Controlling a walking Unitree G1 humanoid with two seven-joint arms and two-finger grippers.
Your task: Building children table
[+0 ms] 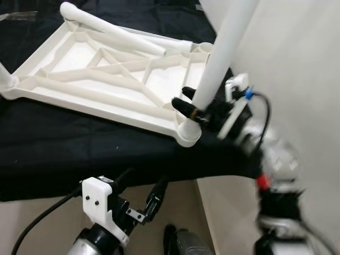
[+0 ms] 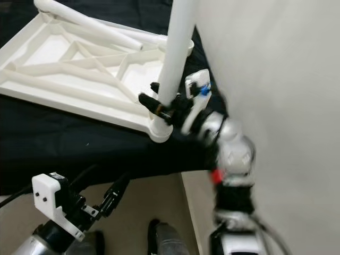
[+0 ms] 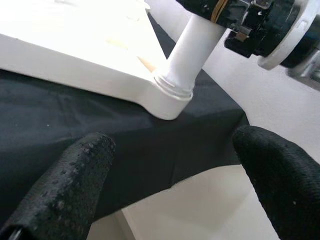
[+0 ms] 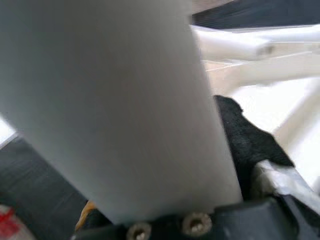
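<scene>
From my seat the left gripper hangs below the tabletop's near edge, fingers spread wide on nothing. The upturned tabletop lies on the black cloth, a loose leg resting across its ribs. At its near right corner socket my right gripper is clamped on the upright leg. I judge a tilted push could jam it or slide the tabletop. No containers here.

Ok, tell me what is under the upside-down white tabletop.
A black cloth lies under the tabletop and hangs over the near edge. What the cloth covers is hidden. The right gripper holds a white leg upright in the tabletop's near corner socket.
</scene>
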